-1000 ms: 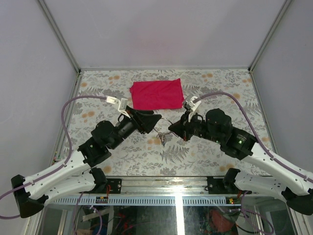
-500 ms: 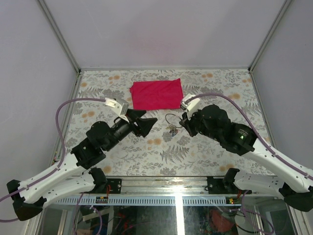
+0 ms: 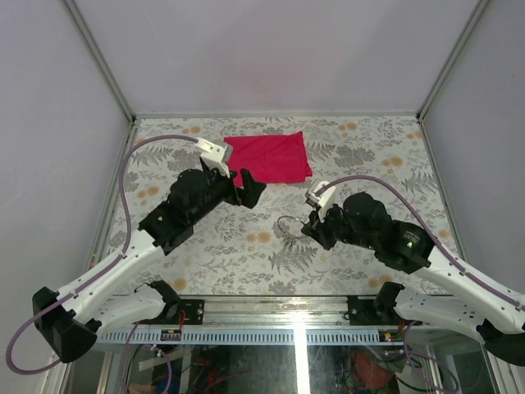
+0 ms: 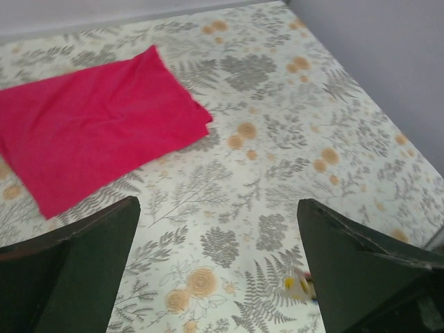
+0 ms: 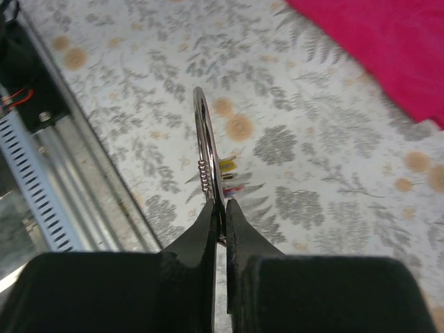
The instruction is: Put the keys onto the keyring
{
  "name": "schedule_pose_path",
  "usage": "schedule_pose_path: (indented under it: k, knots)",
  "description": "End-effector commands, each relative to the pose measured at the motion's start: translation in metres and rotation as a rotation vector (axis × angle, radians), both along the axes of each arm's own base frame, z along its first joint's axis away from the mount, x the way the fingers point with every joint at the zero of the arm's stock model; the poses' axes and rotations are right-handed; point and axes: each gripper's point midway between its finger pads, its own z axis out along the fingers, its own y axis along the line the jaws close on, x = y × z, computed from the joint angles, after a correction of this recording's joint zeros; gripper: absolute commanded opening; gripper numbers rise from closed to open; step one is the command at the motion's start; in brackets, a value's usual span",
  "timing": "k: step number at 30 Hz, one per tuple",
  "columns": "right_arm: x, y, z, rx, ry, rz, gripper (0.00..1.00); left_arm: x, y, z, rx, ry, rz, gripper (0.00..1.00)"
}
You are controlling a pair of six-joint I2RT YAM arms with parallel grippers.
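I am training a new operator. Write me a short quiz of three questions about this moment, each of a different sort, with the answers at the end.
1. True or false: the left gripper is holding the keyring.
2. Multiple choice: the right gripper is A) open above the cloth; B) shut on the keyring; C) shut on nothing.
3. Short answer: in the top view, which arm's gripper is nearer to the cloth?

Key: 1 false, its jaws are wide open and empty. 2 B. 3 the left.
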Motion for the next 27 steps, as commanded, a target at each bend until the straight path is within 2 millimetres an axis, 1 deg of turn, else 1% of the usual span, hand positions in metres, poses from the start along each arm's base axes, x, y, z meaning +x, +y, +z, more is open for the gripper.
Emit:
schedule_pose_path:
  k: [1, 4, 7, 9, 11, 13, 19, 24, 27]
  knots:
    - [-0.031, 0.025, -0.013, 0.095, 0.173, 0.122, 0.00, 0.021, 0.012, -0.003, -0.063, 0.078, 0.021, 1.00]
    - [-0.047, 0.039, -0.032, 0.129, 0.280, 0.191, 0.00, 0.036, 0.027, -0.018, -0.019, 0.133, 0.089, 1.00]
    - [-0.056, 0.046, -0.056, 0.122, 0.369, 0.218, 0.00, 0.044, 0.040, -0.033, 0.011, 0.171, 0.140, 1.00]
    - [-0.055, 0.048, -0.072, 0.111, 0.408, 0.193, 0.00, 0.047, 0.045, -0.039, 0.015, 0.184, 0.162, 1.00]
    - [-0.050, 0.049, -0.086, 0.095, 0.444, 0.137, 0.00, 0.049, 0.048, -0.044, 0.023, 0.199, 0.177, 1.00]
    - [-0.040, 0.048, -0.100, 0.073, 0.462, 0.058, 0.00, 0.049, 0.049, -0.049, 0.033, 0.214, 0.185, 1.00]
    - [-0.010, 0.047, -0.126, 0.028, 0.478, -0.101, 0.00, 0.049, 0.057, -0.061, 0.050, 0.257, 0.225, 1.00]
    - [0.025, 0.039, -0.142, -0.010, 0.438, -0.231, 0.00, 0.050, 0.065, -0.068, 0.061, 0.281, 0.269, 1.00]
    - [0.040, 0.037, -0.152, -0.032, 0.433, -0.258, 0.03, 0.052, 0.069, -0.076, 0.078, 0.313, 0.301, 1.00]
